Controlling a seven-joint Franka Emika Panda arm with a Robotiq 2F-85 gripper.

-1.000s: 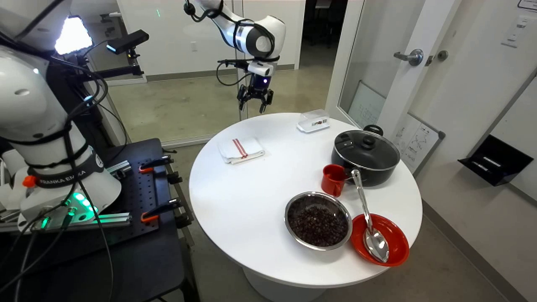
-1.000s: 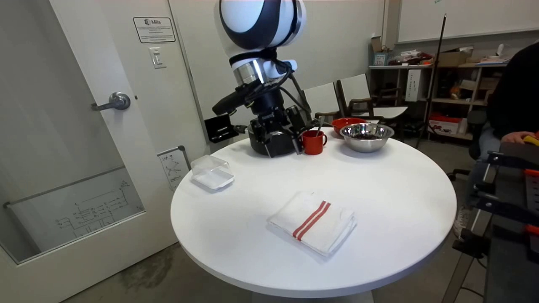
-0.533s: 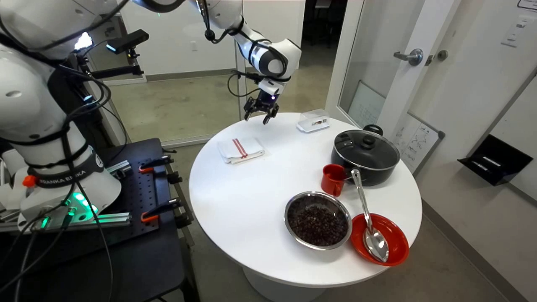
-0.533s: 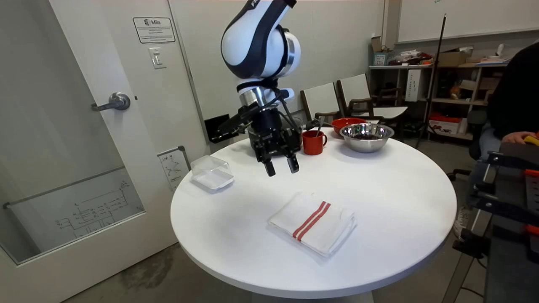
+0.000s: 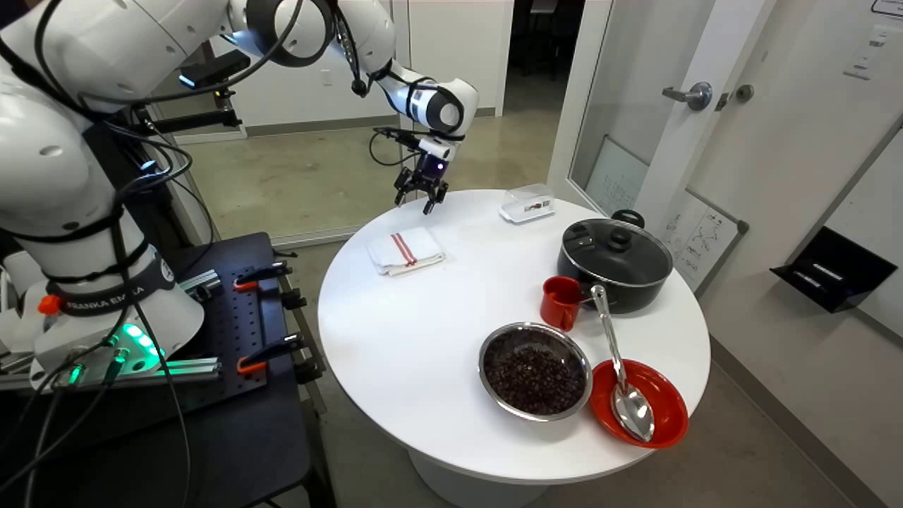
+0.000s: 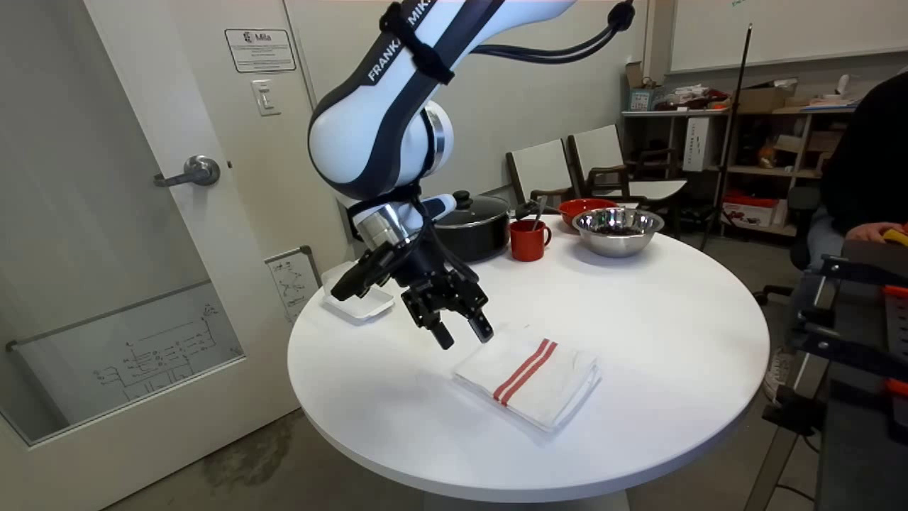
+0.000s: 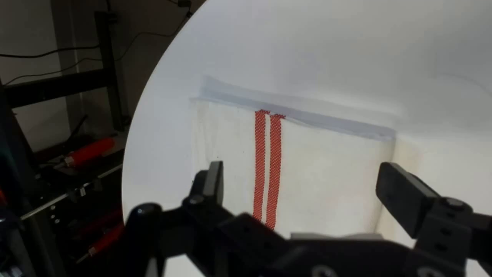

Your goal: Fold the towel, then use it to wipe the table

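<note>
1. My gripper (image 6: 462, 333) swung toward the towel (image 6: 528, 376) since earlier.
2. Fingers (image 7: 403, 198) wide, nothing held; towel's folded flat on the table (image 6: 660, 419).
3. I'd pinch every layer at one edge so folds survive wiping.

In an exterior view we're up high and well back, tilted steeply down across the round table (image 5: 423, 339), with the gripper (image 5: 414, 207) toward its far side and the arm's base (image 5: 92, 324) left of the gripper in frame. In an exterior view we're lower and closer, at a shallower tilt, facing past the gripper to the pot (image 6: 472, 241) and chairs (image 6: 601, 152), the towel (image 6: 528, 376) below and right of it in frame. Both exterior views share gripper, table, towel and pot. The wrist view's super close: we look down past the fingers (image 7: 401, 196) at the towel, beyond their tips.
</note>
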